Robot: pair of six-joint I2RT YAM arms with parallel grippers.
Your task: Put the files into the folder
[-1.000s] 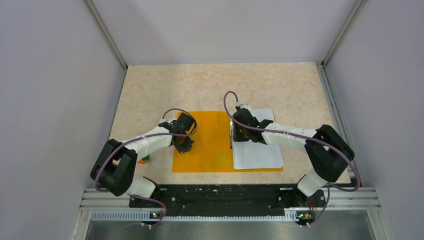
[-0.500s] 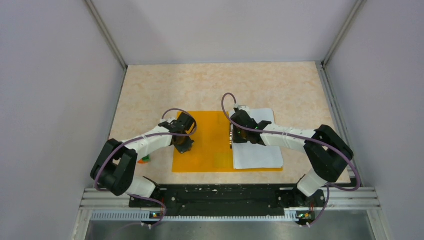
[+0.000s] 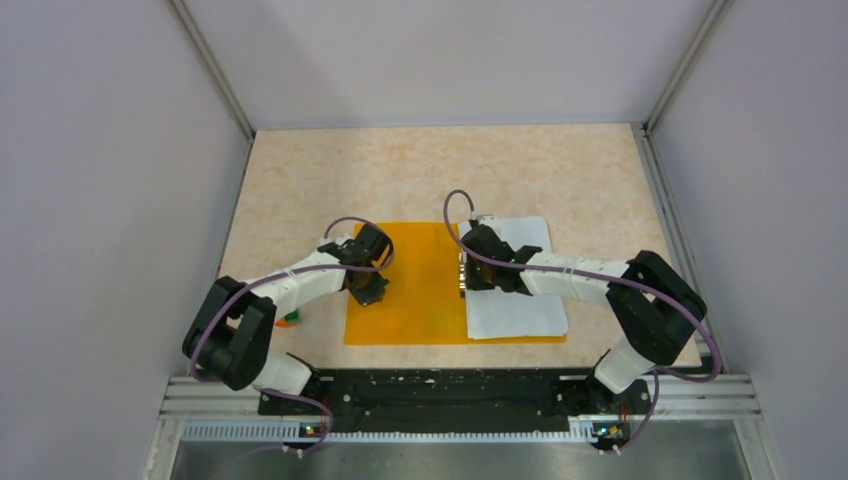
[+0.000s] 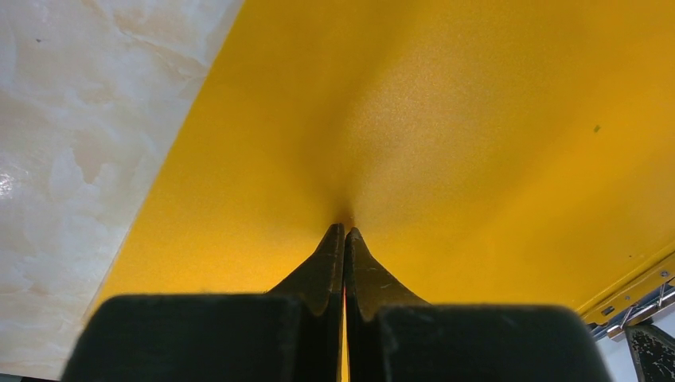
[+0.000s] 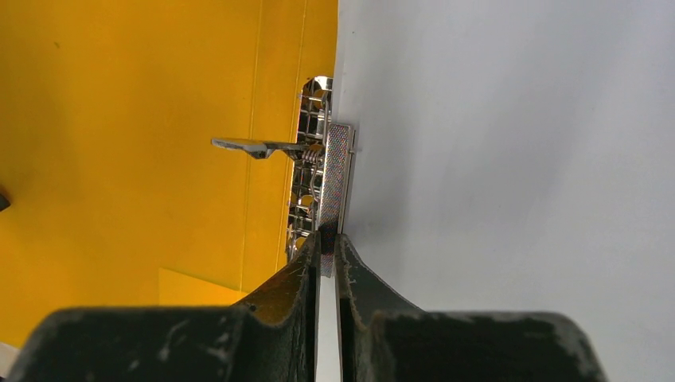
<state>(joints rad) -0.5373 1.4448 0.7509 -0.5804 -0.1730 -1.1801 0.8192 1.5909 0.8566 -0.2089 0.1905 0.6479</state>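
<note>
Right pincer (image 5: 328, 243) grasps the spring clip (image 5: 335, 179); left pincer (image 4: 344, 231) clenched, denting folder (image 4: 477, 119). I judge paper sheet (image 5: 517, 159) light, limp: pinch edges.

Marbled beige table (image 3: 560, 170), grey booth
Plain grey walls (image 3: 100, 200) close the table's left, far and right edges; aluminium posts (image 3: 215, 75) rise at its far corners; a metal rail (image 3: 460, 405) runs along its near edge.

The folder (image 3: 415, 290) lies open on the counter (image 3: 560, 170), toward the front. A paper sheet (image 3: 520, 310) lies on its right half, with a clip (image 5: 334, 175) along the sheet's left edge. The left gripper (image 3: 368, 290) is on the left half and the right gripper (image 3: 464, 285) is at the clip.
</note>
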